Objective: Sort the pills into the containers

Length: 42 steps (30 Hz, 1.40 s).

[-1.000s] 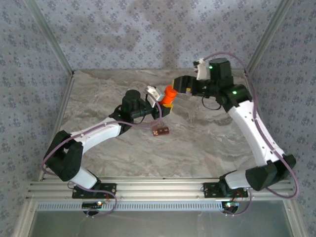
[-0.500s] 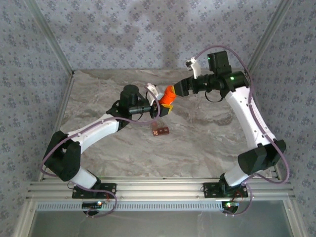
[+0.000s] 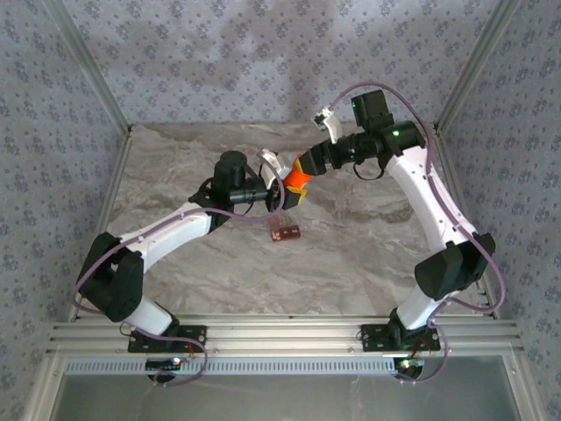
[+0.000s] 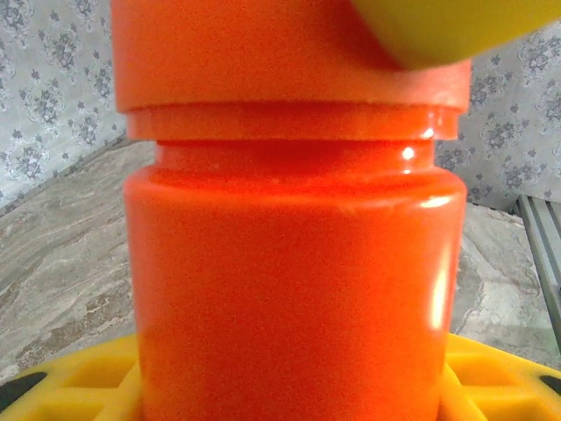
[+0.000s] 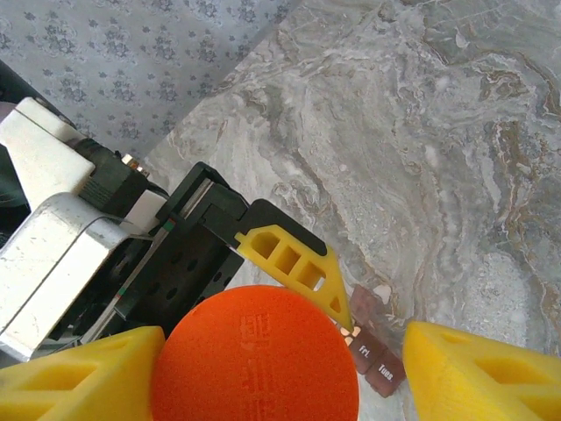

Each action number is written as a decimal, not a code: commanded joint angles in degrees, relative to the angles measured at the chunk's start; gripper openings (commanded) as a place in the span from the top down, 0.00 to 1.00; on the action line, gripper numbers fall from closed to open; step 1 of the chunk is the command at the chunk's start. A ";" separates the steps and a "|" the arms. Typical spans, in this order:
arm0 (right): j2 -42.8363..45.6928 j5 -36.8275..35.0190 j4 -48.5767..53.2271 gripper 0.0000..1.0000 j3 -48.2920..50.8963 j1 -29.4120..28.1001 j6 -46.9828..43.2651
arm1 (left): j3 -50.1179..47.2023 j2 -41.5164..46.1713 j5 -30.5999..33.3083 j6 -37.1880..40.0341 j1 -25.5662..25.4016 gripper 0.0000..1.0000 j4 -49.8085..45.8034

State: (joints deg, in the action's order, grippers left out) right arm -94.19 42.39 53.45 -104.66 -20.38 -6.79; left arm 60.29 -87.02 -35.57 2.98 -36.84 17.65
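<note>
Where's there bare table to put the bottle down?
The table is bare in front, between the strip and the arm bases, and at right, between strip and right arm. Crowded in the middle: the left gripper holds the bottle just beyond the strip, the right gripper around its cap.

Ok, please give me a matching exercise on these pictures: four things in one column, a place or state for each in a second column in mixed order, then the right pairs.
Things:
1. bottle
2. strip
3. left gripper
4. right gripper

Place or state:
a. lies on the table
b. shut on the bottle
c. open, fingers either side of the cap
d. orange, held up

Pairs: 1-d, 2-a, 3-b, 4-c.
</note>
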 commanded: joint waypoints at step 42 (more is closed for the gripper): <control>12.25 -18.76 -23.78 0.19 17.16 -3.82 46.12 | -0.53 -0.54 14.74 -0.07 -2.63 1.00 8.37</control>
State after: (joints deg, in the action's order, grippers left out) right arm -86.59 19.77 31.64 -88.66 -26.41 39.24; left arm 58.08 -89.14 -19.27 2.28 -39.18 22.09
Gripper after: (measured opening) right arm 0.805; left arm 0.531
